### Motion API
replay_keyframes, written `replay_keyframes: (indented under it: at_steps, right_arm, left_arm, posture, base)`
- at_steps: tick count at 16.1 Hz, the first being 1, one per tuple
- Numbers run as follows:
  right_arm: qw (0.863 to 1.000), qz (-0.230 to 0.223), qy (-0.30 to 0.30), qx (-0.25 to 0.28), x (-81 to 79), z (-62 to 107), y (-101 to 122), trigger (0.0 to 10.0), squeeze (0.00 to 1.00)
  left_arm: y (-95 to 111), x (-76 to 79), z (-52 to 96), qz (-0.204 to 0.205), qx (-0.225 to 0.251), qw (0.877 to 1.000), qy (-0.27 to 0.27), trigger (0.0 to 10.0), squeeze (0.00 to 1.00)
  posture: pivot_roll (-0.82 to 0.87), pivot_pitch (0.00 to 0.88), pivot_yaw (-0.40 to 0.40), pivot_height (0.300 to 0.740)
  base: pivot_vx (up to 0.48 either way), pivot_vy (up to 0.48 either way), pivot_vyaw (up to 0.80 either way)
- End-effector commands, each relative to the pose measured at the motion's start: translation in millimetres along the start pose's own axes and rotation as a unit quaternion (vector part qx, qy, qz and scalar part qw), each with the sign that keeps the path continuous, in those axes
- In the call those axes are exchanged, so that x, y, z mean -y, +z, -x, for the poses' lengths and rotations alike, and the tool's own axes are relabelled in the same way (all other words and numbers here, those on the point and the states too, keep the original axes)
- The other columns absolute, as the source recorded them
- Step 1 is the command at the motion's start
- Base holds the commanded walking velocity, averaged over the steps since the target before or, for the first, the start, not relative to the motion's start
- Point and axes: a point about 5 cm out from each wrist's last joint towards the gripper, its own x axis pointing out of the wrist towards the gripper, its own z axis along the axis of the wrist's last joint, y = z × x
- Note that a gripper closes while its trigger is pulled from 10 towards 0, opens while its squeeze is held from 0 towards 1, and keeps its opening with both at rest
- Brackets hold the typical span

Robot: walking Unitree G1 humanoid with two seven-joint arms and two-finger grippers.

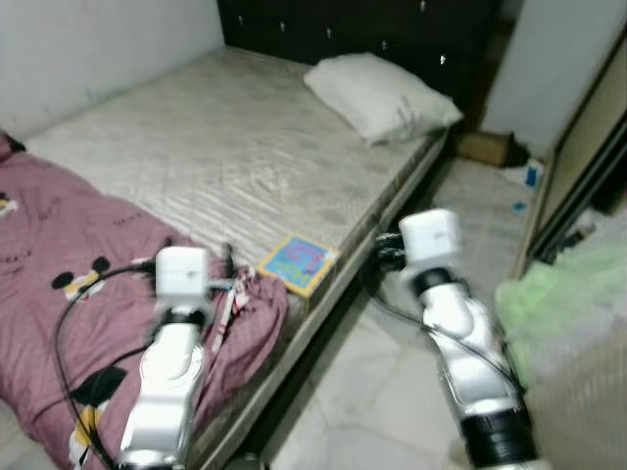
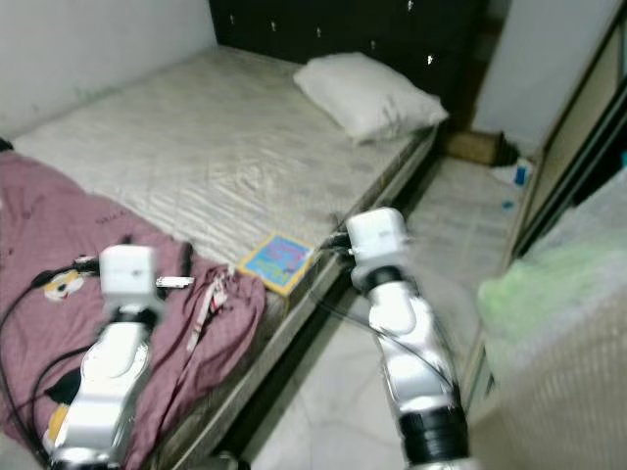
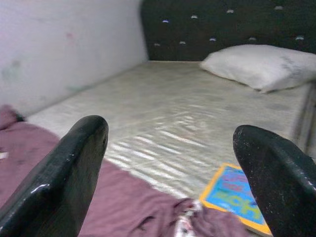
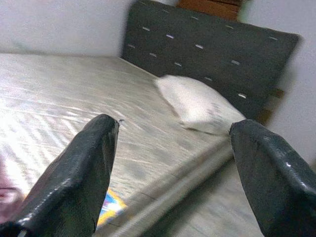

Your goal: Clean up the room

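A bare mattress (image 1: pixel 225 147) fills a pale-walled room, with a dark headboard (image 1: pixel 372 29) and a pillow (image 1: pixel 380 96) at its far end. A maroon blanket (image 1: pixel 59 255) lies crumpled under the left gripper (image 3: pixel 170 163), fingers spread wide. A colourful book (image 1: pixel 299 262) sits at the mattress edge, just ahead between the left gripper and the right gripper (image 4: pixel 173 173), likewise spread, beside the bed over pale floor (image 1: pixel 343 392)
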Motion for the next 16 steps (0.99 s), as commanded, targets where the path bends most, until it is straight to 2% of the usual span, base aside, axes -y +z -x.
replay_keyframes:
  at_steps: [1, 16]
  right_arm:
    - [1.000, 0.001, -0.005, 0.003, 6.4, -1.7, 1.0, 10.0, 0.00]
    - [1.000, -0.005, 0.014, 0.011, 0.9, -4.3, 3.0, 10.0, 0.00]
  left_arm:
    - [2.7, 4.4, 0.2, 0.005, 0.003, 1.000, -0.005, 10.0, 0.00]
    - [2.9, 3.2, -2.4, 0.008, 0.004, 1.000, 0.002, 10.0, 0.00]
  posture:
    - [-0.08, 0.000, 0.014, 0.740]
    - [-0.08, 0.000, 0.011, 0.740]
  base:
    - [0.000, 0.000, 0.80]
    - [0.000, 0.000, 0.80]
